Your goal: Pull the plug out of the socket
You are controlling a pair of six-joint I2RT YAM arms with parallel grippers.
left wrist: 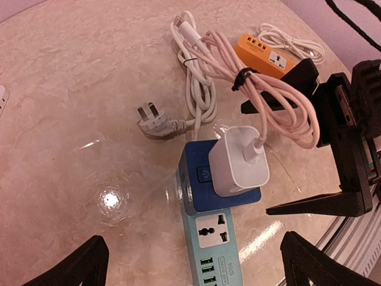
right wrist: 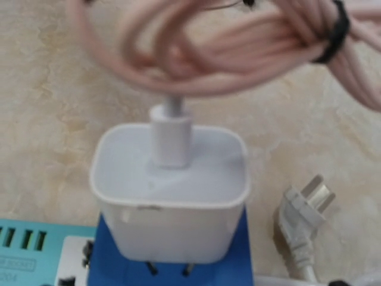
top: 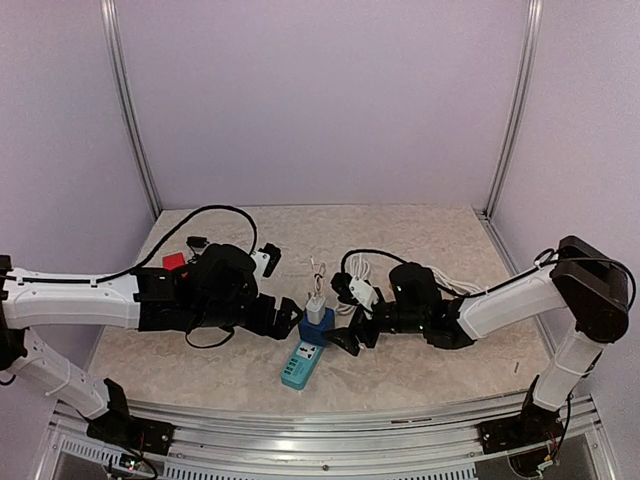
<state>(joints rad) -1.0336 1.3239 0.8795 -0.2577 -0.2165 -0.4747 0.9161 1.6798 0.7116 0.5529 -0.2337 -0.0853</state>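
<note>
Plug in socket, both end effectors released

The plug (left wrist: pixel 239 162) stands in the blue socket (left wrist: pixel 199 199), prongs partly showing. The right end effector (top: pixel 345 325) is spread either side of it, and the left end effector (top: pixel 288 322) gapes nearby.

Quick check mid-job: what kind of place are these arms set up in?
Most likely a lab robot cell, not a home: plain walls framed by aluminium posts, a marble-patterned table with a metal rail along its near edge, and a teal power strip laid out as a prop.
</note>
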